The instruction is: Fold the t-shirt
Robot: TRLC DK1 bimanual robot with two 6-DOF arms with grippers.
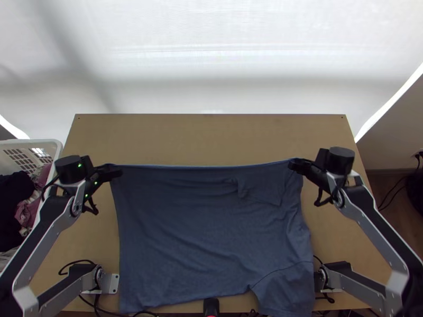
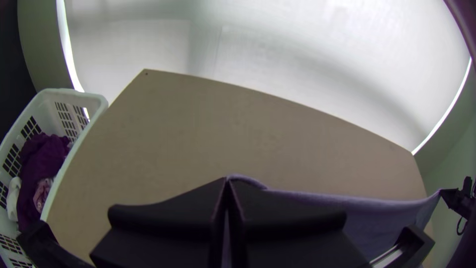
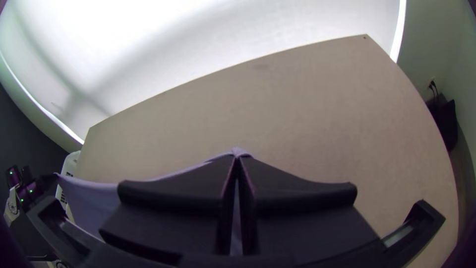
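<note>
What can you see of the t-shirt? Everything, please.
The t-shirt is plain blue, thin-looking fabric, spread wide over the table. The left gripper and right gripper each pinch a far corner, the far edge drawn nearly straight between them. Creases cross it, with a small rumpled fold towards the right gripper. A seam crosses its near right part.
</note>
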